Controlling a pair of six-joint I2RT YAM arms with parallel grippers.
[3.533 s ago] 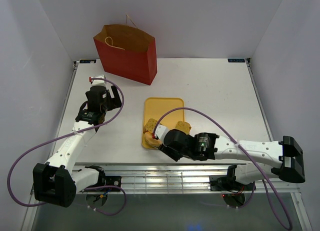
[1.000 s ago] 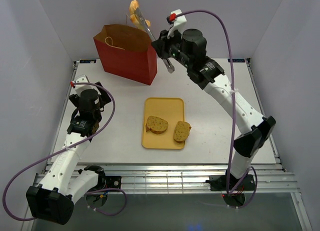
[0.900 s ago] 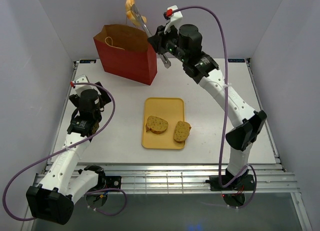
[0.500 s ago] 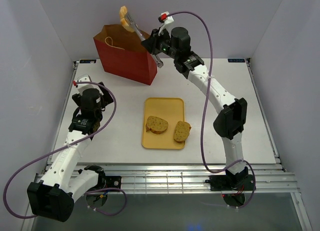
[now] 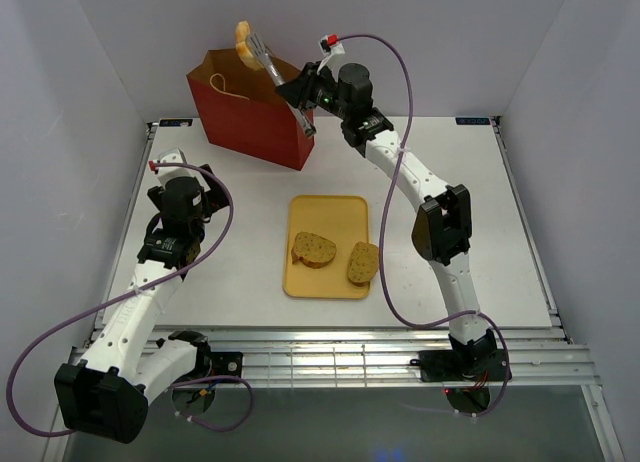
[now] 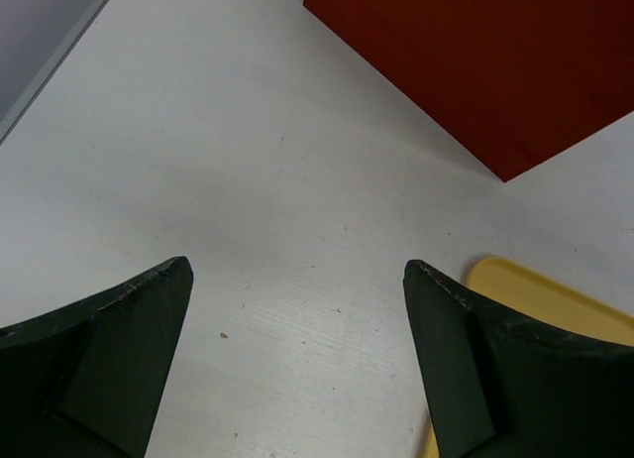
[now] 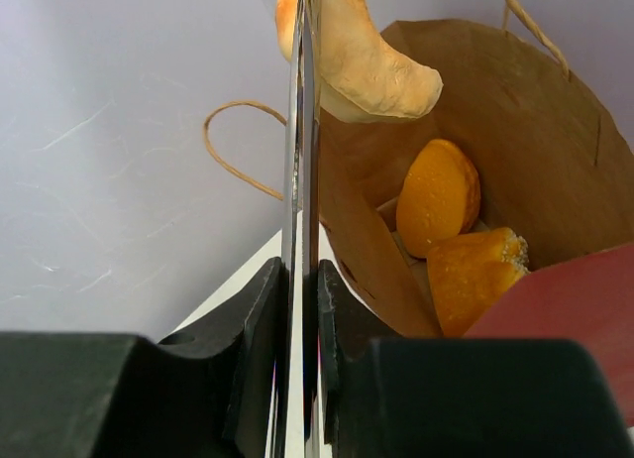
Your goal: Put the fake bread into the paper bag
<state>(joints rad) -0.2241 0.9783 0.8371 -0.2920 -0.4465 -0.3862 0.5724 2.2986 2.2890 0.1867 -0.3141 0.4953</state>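
Your right tool (image 5: 257, 50) is using metal tongs to clamp a pale curved bread piece (image 7: 365, 63) and holding it just above the paper bag (image 5: 250, 112), seemingly over the mouth's far rim, so the drop is lying straight below. Two orange rolls (image 7: 439, 198) are resting inside the bag, and two tan slices (image 5: 315, 248) are waiting on the yellow tray (image 5: 300, 207) in front of it. Your left tool (image 6: 297, 270) is hanging spread and empty over the desk (image 6: 248, 180), beside the bag's red wall.

The right arm (image 5: 395, 172) carried a bread piece (image 5: 242, 35) from the tray (image 5: 330, 210) over the paper bag (image 5: 250, 117).
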